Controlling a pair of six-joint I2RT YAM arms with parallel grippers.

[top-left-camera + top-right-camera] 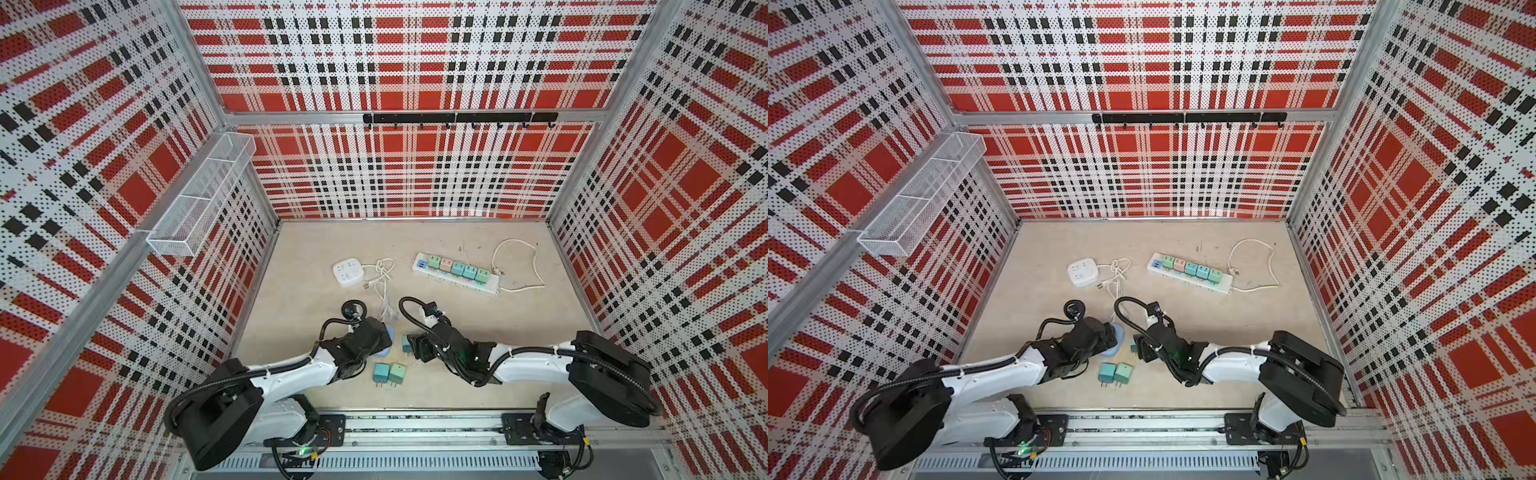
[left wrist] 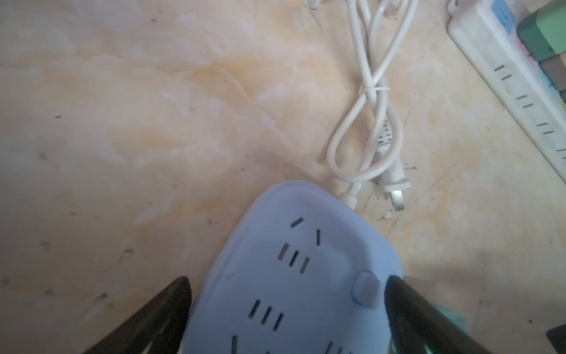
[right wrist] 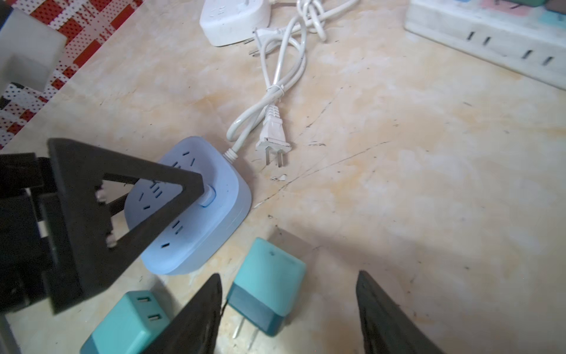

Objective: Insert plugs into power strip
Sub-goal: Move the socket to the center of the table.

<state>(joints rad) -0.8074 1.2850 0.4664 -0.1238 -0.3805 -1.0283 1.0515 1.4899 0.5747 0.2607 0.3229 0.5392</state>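
A blue square power strip [image 2: 294,275] lies on the table under my left gripper [image 2: 289,288]. That gripper is open wide, with one fingertip [image 3: 196,187] by the strip's button. A teal plug [image 3: 269,275] lies on its side, prongs toward the camera, between the fingers of my open right gripper [image 3: 289,274]. It sits close to one finger and clear of the other. Two more loose plugs [image 1: 380,372] [image 1: 397,372] lie near the front edge. A long white power strip [image 1: 469,284] at the back right holds several plugs [image 1: 457,269].
A small white square power strip [image 1: 348,271] with a bundled cord [image 1: 384,278] lies at the back left. The blue strip's own cord and plug [image 3: 272,135] lie just behind it. The long strip's cord [image 1: 515,266] loops to the right. A wire basket [image 1: 203,195] hangs on the left wall.
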